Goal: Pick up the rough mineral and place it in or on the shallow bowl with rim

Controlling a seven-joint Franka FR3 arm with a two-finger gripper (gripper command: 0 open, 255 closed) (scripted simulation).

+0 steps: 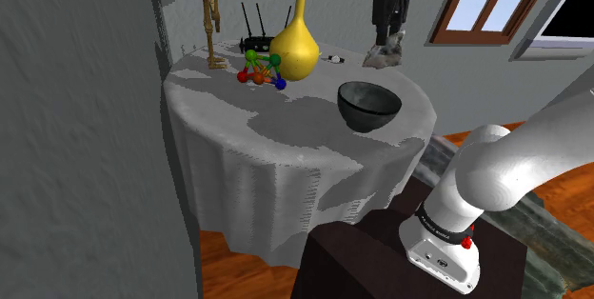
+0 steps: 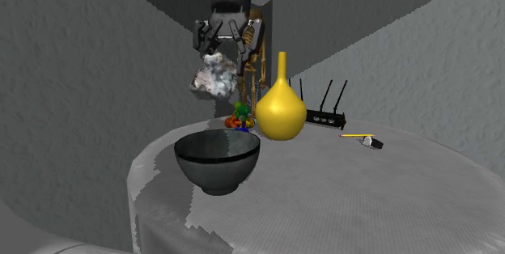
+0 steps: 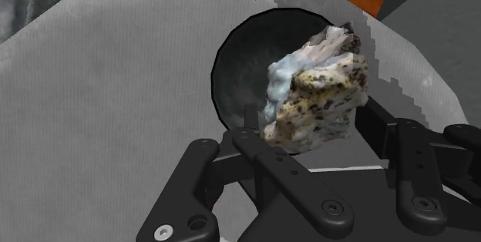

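mineral (image 2: 214, 78): we see this pale, speckled rock lifted clear of the table (image 2: 405, 204), up and left of the bowl in the second exterior view.
gripper (image 2: 220, 54): black fingers clamped on the mineral.
bowl (image 2: 217, 159): dark, upright on the table.
vase (image 2: 281, 108): yellow, upright, behind the bowl.
router (image 2: 325, 118): we find it just right of the vase.
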